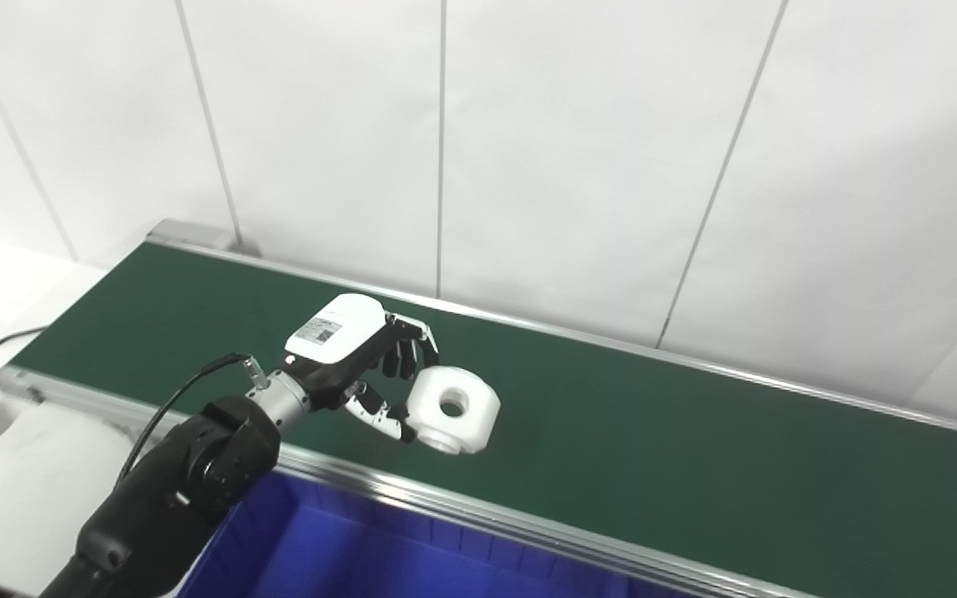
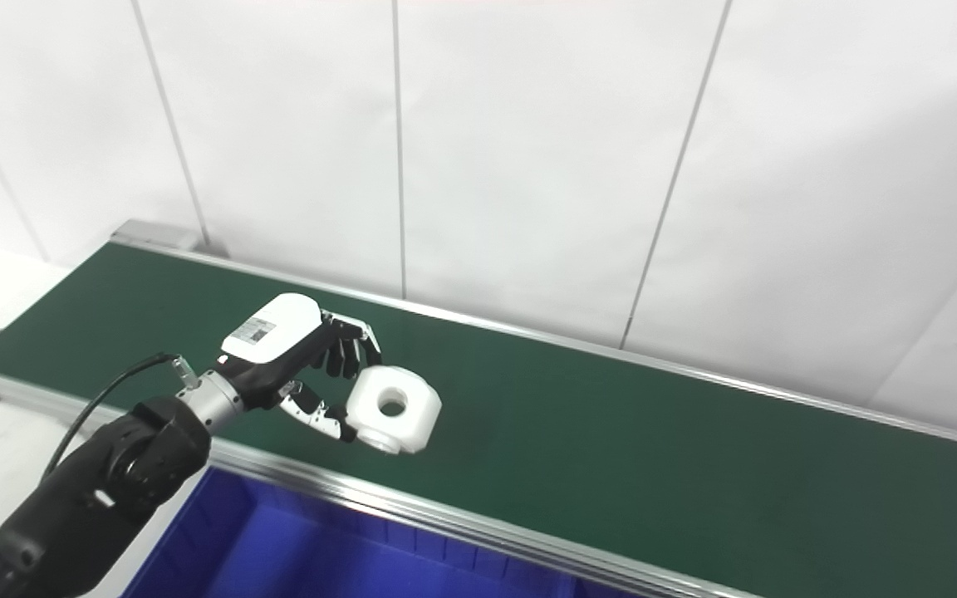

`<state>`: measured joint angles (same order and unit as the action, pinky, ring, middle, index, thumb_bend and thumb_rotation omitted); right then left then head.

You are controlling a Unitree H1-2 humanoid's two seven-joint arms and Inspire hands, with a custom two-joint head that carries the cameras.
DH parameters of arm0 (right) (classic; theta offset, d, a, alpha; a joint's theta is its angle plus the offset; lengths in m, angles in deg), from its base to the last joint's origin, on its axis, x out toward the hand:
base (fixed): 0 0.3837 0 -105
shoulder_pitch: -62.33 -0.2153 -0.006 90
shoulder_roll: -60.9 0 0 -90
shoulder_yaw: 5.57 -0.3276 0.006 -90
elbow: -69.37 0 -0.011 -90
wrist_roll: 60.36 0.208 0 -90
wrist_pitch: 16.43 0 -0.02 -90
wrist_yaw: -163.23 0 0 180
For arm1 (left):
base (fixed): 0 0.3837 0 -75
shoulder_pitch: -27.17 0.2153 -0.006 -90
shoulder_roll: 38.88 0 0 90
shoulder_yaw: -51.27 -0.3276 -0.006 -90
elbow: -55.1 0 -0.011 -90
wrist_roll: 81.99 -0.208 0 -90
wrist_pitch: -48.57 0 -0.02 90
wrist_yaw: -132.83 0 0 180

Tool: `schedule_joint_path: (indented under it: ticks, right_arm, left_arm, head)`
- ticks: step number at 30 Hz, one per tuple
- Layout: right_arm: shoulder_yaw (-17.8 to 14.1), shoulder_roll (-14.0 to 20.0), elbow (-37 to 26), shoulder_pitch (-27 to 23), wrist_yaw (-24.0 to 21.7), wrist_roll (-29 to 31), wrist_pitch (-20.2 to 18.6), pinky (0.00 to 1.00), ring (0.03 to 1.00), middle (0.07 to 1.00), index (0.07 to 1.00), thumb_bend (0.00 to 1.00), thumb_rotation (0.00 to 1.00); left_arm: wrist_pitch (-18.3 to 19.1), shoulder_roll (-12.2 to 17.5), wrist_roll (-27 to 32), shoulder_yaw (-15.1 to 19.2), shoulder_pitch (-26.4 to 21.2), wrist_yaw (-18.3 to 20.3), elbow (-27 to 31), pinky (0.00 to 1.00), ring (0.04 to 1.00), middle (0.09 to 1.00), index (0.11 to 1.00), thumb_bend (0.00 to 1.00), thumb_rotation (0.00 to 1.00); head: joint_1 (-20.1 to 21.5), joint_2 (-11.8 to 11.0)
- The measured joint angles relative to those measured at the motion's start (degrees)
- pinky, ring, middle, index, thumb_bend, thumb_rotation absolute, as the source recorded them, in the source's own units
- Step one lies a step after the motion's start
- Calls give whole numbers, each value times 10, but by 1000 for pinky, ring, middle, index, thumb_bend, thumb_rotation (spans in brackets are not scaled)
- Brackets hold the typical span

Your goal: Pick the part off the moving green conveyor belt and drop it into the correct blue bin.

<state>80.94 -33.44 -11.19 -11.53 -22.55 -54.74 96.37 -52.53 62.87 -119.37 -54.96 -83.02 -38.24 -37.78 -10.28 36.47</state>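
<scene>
The left hand (image 1: 354, 361) reaches over the green conveyor belt (image 1: 653, 448), fingers (image 1: 409, 349) and thumb closed around the white part (image 1: 453, 409).

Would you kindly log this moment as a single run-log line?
left hand: shut on white blocky plastic part with a round hole | part: over green conveyor belt | blue plastic bin: below belt edge | right hand: not in view

The green conveyor belt (image 1: 653, 448) runs from ten o'clock to four o'clock, aluminium-framed. A white part (image 1: 453, 410) is held above it left of centre. A blue bin (image 1: 345, 548) sits at six o'clock.
</scene>
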Motion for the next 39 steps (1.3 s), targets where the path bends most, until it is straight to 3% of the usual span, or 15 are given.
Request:
schedule_joint_path:
  ticks: [2,6,9,12,18,29,36,37,38,39]
  right_arm:
    - [-3,6,-4,1,-4,6,-6,899,917,936,970,914,961]
    - [-8,26,-15,-2,-25,25,-22,929,932,949,970,919,942]
    - [-20,34,-19,-6,-28,46,-38,921,918,936,965,933,931]
    - [-25,43,-25,-8,-34,54,-57,919,909,924,968,932,923]
    - [-32,51,-41,-12,-41,67,-88,906,898,911,951,939,902]
    - [-39,53,-43,-14,-49,67,-101,897,892,908,951,950,899]
    - [-40,53,-56,-14,-49,65,-105,881,886,903,949,945,900]
    - [-40,53,-56,-13,-49,64,-105,886,887,902,946,949,892]
    - [-40,53,-56,-13,-49,64,-107,891,890,905,946,951,890]
    - [-40,53,-57,-13,-49,65,-110,892,891,905,944,952,891]
  left_arm:
    - [15,1,-1,8,20,15,28,287,345,429,519,514,0]
    - [32,7,-7,21,71,34,91,288,350,428,519,515,0]
    - [39,17,-13,24,99,46,105,311,382,448,513,517,0]
    - [52,22,-21,35,132,53,111,277,344,421,520,513,0]
    - [53,22,-47,34,161,61,116,291,368,439,514,516,0]
    - [49,25,-71,22,168,67,92,271,348,422,517,513,0]
    - [48,27,-79,20,168,71,93,331,420,469,504,519,0]
    - [49,27,-79,20,168,75,94,441,535,561,499,518,52]
    - [52,27,-79,20,168,84,98,534,628,648,597,728,242]
    - [57,28,-80,19,168,99,105,647,731,752,709,862,401]
  head:
    - [-32,27]
    - [-62,49]
    - [-74,63]
    - [-83,73]
    - [-85,78]
    - [-82,80]
    - [-80,82]
    - [-80,82]
    - [-80,82]
    - [-79,82]
